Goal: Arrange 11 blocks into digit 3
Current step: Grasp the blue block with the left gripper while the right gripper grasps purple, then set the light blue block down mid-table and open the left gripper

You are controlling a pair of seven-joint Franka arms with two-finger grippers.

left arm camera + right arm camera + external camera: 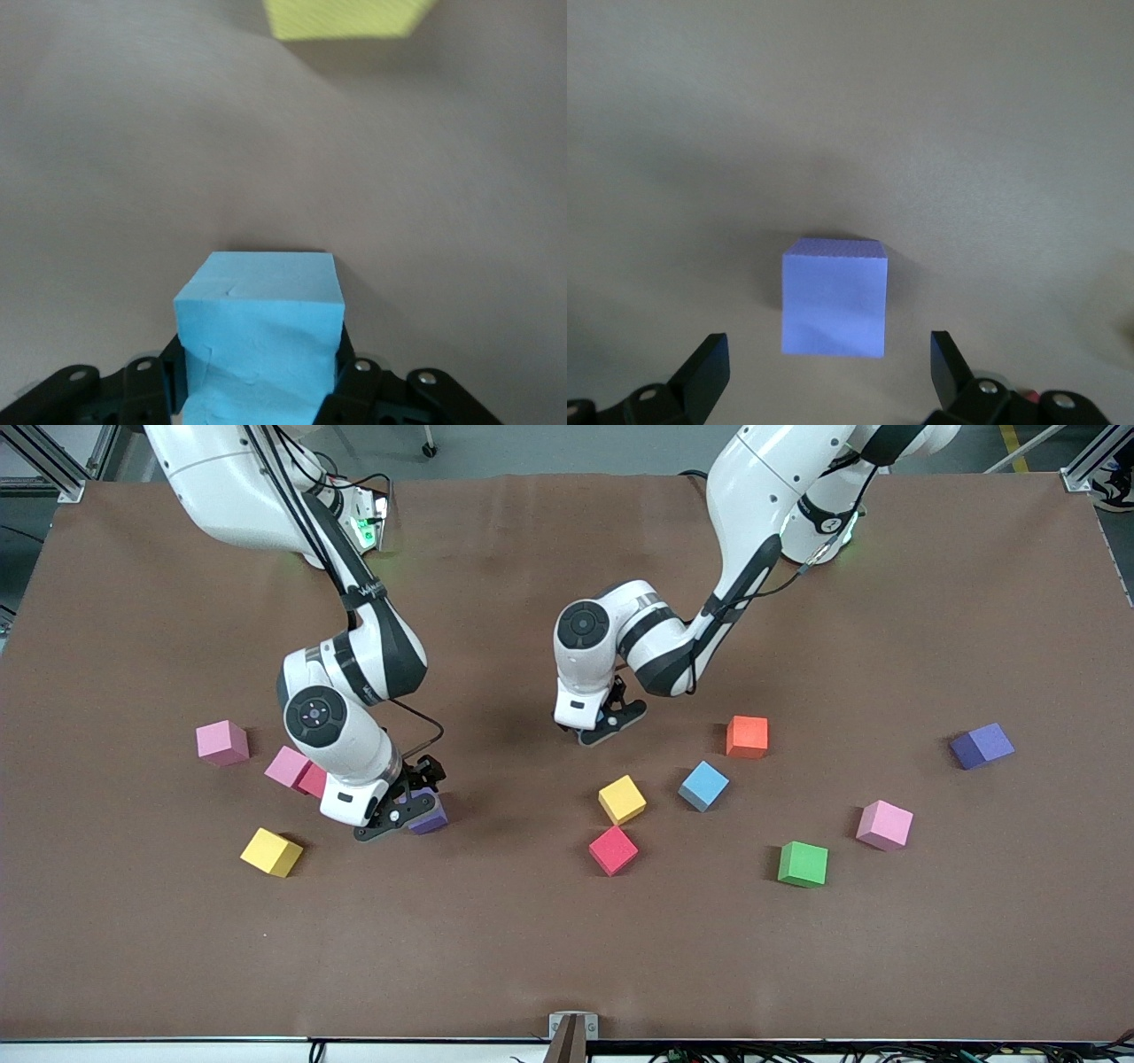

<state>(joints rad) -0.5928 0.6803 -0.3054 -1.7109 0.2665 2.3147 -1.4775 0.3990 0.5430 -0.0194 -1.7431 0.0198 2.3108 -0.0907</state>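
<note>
My left gripper (607, 726) is shut on a light blue block (257, 292) and holds it low over the middle of the table. A yellow block (622, 799) lies close by and also shows in the left wrist view (345, 18). My right gripper (406, 808) is open and low over a purple block (430, 817). In the right wrist view the fingers (709, 363) stand wide on either side of this block (833, 297), not touching it. A red block (613, 850), a blue block (703, 785), an orange block (747, 736) and a green block (803, 864) lie loose.
Toward the right arm's end lie two pink blocks (221, 742) (288, 766), a red block (312, 779) partly hidden by the arm, and a yellow block (271, 852). Toward the left arm's end lie a pink block (884, 825) and a purple block (982, 745).
</note>
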